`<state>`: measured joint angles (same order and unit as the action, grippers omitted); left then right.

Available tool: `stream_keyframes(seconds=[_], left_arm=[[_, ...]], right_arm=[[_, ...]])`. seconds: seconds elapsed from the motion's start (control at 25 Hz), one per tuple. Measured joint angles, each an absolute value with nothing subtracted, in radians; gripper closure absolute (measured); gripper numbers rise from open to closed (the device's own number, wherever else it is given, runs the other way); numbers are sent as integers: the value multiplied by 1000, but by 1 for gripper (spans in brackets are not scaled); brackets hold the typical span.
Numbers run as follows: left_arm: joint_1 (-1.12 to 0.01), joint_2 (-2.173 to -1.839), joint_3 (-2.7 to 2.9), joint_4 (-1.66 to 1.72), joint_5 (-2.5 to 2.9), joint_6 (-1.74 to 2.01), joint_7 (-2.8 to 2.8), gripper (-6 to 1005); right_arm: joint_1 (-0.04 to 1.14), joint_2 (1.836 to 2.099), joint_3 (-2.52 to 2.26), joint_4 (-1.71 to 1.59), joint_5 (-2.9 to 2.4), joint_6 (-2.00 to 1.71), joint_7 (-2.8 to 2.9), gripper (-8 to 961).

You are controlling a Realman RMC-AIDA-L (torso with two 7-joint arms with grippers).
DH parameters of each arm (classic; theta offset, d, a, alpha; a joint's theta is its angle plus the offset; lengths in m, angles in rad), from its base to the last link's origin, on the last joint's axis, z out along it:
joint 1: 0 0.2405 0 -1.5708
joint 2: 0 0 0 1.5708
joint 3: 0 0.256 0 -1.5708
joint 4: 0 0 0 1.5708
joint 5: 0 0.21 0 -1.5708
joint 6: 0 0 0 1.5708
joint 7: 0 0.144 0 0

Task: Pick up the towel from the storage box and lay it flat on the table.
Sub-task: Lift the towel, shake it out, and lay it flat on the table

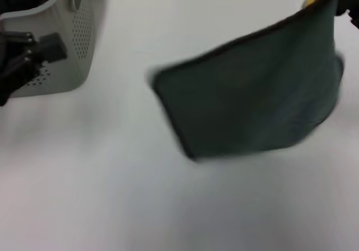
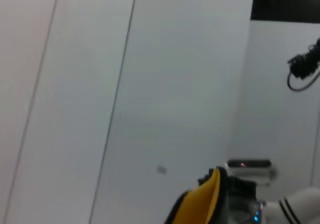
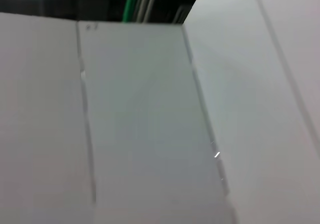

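Right tool at far right edge grips towel by its top corner, cloth hanging over bench, well clear of storage box. Left tool beside box, opening can't tell.

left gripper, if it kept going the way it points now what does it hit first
The left gripper sits beside the storage box, pointing toward its perforated side wall. Going straight on, it would probably meet that wall first, though depth is unclear. The towel hangs off to the right.
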<state>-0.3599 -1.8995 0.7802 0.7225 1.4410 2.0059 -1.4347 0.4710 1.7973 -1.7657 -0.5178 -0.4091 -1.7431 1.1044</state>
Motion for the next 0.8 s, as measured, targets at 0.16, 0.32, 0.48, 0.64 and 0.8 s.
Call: stream_keyframes(seconds=[0.16,0.32,0.48,0.64,0.8], left_arm=[[-400,-1896,769,724,1462,2004,-1460,974],[-416,-1902,766,716,1482,1988,-1476,963],[-409,-1931,765,699,1517,1953,-1478,952],[-399,-1968,765,688,1571,1896,-1472,907],[-392,-1997,765,655,1606,1875,-1422,828]], right_arm=[[511,1819,-1597,-546,-632,-1747,1232,953],[509,1861,-1464,-607,-780,-1743,1281,953],[493,1886,-1378,-692,-847,-1742,1329,953],[498,1898,-1340,-788,-859,-1718,1366,953],[528,1905,-1330,-851,-863,-1665,1384,953]])
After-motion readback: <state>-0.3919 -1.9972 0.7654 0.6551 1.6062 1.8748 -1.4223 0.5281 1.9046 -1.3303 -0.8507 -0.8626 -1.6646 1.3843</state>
